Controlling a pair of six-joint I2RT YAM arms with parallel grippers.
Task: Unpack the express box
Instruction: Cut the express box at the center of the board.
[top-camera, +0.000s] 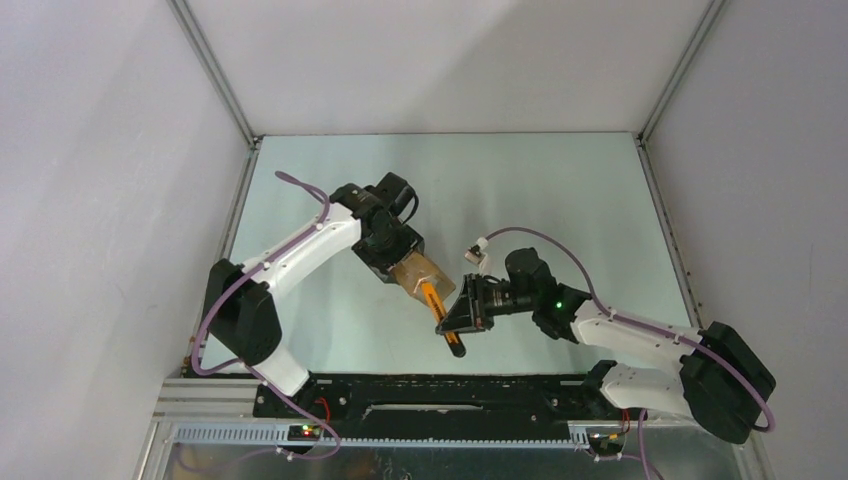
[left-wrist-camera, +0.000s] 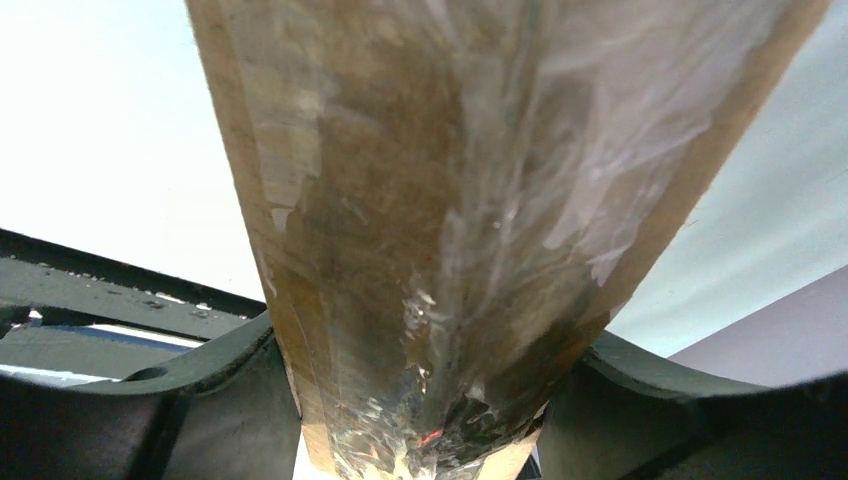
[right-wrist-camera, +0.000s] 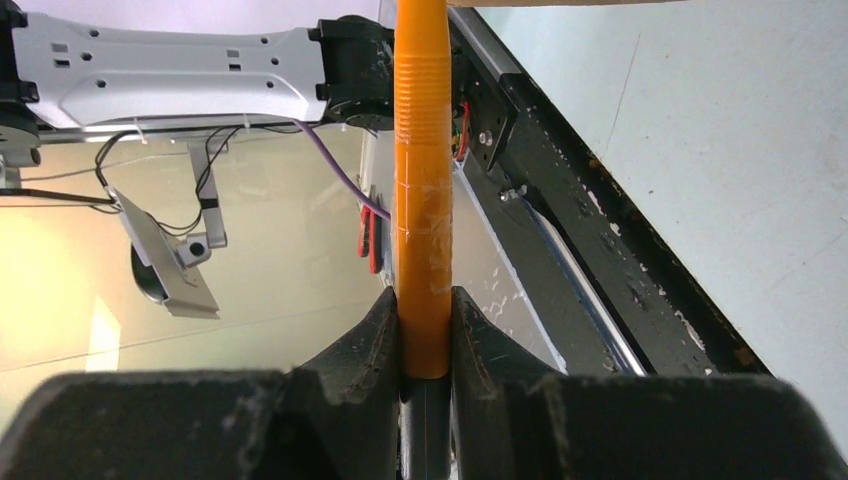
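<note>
- My left gripper grasps the express box, left of centre.
- My right gripper is clenched on the orange utility knife, its far end at the box.

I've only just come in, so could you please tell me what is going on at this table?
The left arm holds the express box up off the table, with its jaws closed on the box's sides. The right arm has its jaws shut on an orange utility knife, whose far end reaches the box's taped face. As far as these views show, no flap is open yet.
</note>
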